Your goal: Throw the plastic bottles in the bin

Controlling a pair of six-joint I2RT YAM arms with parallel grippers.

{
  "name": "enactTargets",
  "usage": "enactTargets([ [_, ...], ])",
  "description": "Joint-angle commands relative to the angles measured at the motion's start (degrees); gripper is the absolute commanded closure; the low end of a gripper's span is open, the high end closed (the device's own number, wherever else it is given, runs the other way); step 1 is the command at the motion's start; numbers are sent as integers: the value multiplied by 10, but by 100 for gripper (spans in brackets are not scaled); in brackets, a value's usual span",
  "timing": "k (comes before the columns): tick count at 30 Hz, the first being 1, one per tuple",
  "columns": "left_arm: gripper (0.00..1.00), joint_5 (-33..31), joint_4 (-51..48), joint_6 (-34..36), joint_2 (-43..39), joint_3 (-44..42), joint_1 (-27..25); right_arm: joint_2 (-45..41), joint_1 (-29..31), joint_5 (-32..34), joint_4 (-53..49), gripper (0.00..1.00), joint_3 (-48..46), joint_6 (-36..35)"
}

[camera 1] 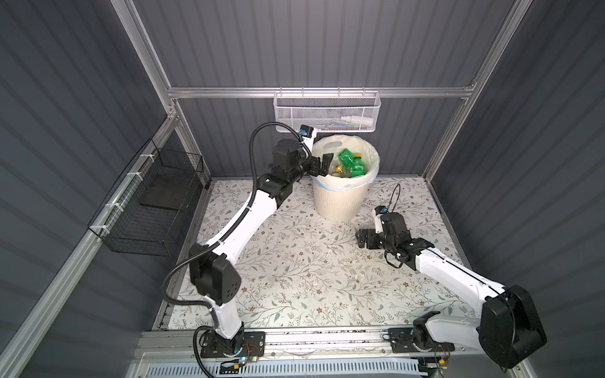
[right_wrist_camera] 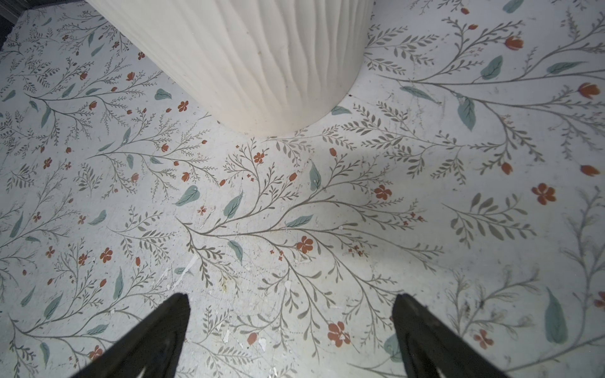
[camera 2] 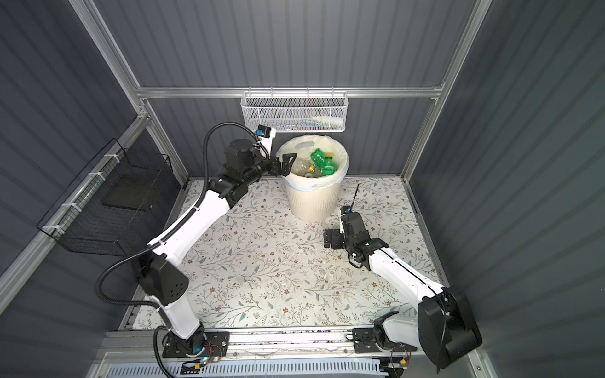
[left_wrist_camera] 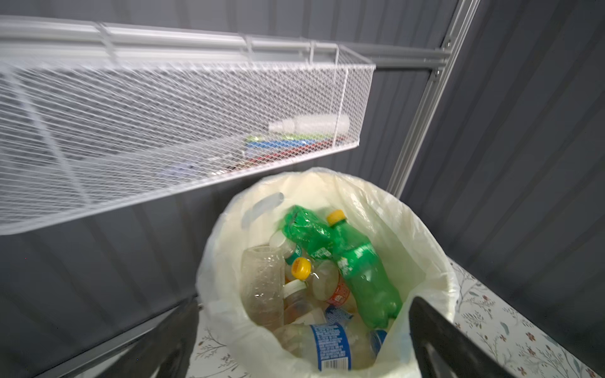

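Your left end effector [camera 1: 322, 163] hangs at the left rim of the round cream ribbed plastic bin [camera 1: 339, 200], which is lined with a white bag. Its jaws stand wide apart with nothing between them, and in the left wrist view one black finger [left_wrist_camera: 435, 330] overlaps the liner's edge. The small plastic bottles [camera 1: 348, 165] lie piled inside the bin. A green bottle with a yellow cap [left_wrist_camera: 360, 271] rests on top beside a crumpled green bottle [left_wrist_camera: 304, 229]. A clear unlabelled bottle [left_wrist_camera: 263, 288] leans against the liner, and a clear bottle with a blue label [left_wrist_camera: 330, 343] lies lower in the pile. Your right end effector [camera 1: 361, 237] sits low near the floral-patterned tabletop [camera 1: 294, 261], in front of the bin's base and apart from it, released and empty. A white mesh wire basket [camera 1: 324, 111] hangs on the back rail above the bin, a white bottle among its few small contents. A black wire basket [camera 1: 150, 209] hangs on the left rail
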Motion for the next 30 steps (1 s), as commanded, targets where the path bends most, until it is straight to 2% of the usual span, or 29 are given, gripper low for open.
enactTargets([
  [1, 0, -70, 81, 22, -94, -84, 3, 2, -1, 34, 21, 1, -5, 2],
  [6, 0, -103, 91, -12, -140, -250, 62, -17, -35, 57, 34, 1, -12, 14],
  [9, 0, -139, 131, -40, -167, -370, 107, -52, -72, 85, 61, 1, -36, 30],
  [12, 0, -198, 192, -74, -199, -494, 152, -115, -121, 119, 127, 1, -92, 42],
  [16, 0, -296, 270, -72, -233, -634, 171, -176, -173, 186, 223, 1, -169, 32],
  [19, 0, -377, 309, -69, -248, -699, 174, -182, -200, 224, 245, 1, -189, 16],
  [24, 0, -439, 427, 0, -222, -765, 176, -149, -238, 228, 308, 1, -215, 3],
  [26, 0, -446, 441, 13, -200, -767, 178, -134, -241, 227, 371, 1, -235, -14],
  [30, 0, -413, 498, 9, -145, -778, 183, -86, -243, 217, 474, 1, -256, -45],
])
